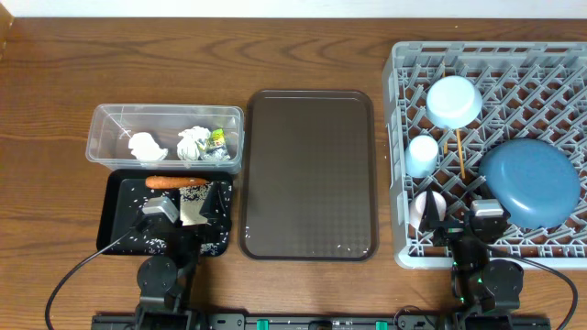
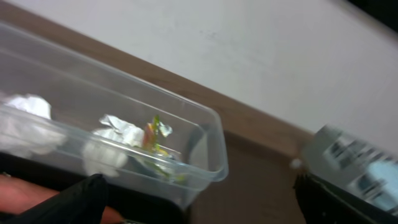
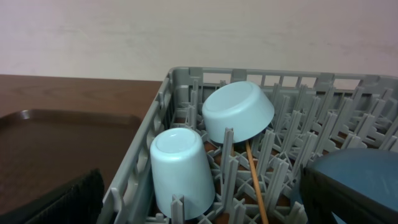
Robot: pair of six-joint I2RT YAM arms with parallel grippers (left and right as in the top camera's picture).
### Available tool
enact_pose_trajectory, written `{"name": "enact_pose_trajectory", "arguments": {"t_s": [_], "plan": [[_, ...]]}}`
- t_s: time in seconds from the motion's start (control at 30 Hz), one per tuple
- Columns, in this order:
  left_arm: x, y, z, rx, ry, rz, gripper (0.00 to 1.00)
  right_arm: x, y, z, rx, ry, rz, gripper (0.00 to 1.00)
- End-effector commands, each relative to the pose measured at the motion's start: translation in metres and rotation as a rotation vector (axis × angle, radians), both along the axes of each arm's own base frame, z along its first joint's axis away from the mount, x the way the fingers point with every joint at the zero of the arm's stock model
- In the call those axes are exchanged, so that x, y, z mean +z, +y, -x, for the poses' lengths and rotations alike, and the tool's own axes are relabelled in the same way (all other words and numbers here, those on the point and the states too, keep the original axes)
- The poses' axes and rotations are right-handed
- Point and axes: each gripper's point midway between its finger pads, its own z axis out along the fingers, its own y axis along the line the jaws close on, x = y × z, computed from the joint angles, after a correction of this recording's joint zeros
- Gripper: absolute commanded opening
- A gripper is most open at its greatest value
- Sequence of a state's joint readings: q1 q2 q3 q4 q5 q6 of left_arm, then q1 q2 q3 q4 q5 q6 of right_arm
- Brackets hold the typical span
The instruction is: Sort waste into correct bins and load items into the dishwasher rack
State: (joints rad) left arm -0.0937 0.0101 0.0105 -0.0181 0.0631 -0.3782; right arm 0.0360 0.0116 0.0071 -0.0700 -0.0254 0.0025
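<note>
Left of the big dark brown plastic serving tray (image 1: 308, 174), a clear plastic tub (image 1: 165, 111) holds crumpled white paper wads (image 1: 147, 145) and a small green-yellow wrapper (image 1: 217, 139). Just below the tub, a flat black tray (image 1: 124, 197) holds a small orange carrot (image 1: 176, 181) and loose white rice grains (image 1: 151, 243). The left claw (image 1: 197, 209) hangs over it, wide open and holding nothing. If it swings low, it could bump the black tray and scatter rice.

Right of the brown tray sits the big grey plastic rack (image 1: 399, 137). It holds a pale blue bowl (image 1: 453, 99), a light blue cup (image 1: 423, 154), a white cup (image 1: 427, 209) and a large round blue plate (image 1: 532, 181). The right claw (image 1: 456, 220) is wide and holds nothing, between the white cup and the plate. A quick move could knock either. A thin wooden chopstick (image 1: 457, 151) seems to lie under the bowl, and the pegs crowd every path.
</note>
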Motion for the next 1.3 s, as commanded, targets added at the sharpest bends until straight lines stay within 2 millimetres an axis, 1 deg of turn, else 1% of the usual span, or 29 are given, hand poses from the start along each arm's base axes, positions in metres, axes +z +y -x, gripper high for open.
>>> {"name": "enact_pose_trajectory", "arguments": {"t_s": [0.0,0.1,0.2,1.27], "plan": [[-0.0131,0.0006,0.0015,-0.026,0.022,-0.242,0.98,-0.0005,-0.0029,0.0002,-0.014,-0.001,0.016,0.99],[-0.0132,0.0006,0.0015,-0.043,0.009,-0.372,0.98,-0.0005,-0.0029,0.0002,-0.014,-0.001,0.016,0.99],[-0.0132,0.0006,0.0015,-0.05,0.003,-0.436,0.98,-0.0005,-0.0029,0.0002,-0.014,-0.001,0.016,0.99],[-0.0137,0.0006,0.0015,-0.052,0.005,-0.438,0.98,-0.0009,-0.0029,0.0001,-0.014,0.0,0.016,0.99]]}}
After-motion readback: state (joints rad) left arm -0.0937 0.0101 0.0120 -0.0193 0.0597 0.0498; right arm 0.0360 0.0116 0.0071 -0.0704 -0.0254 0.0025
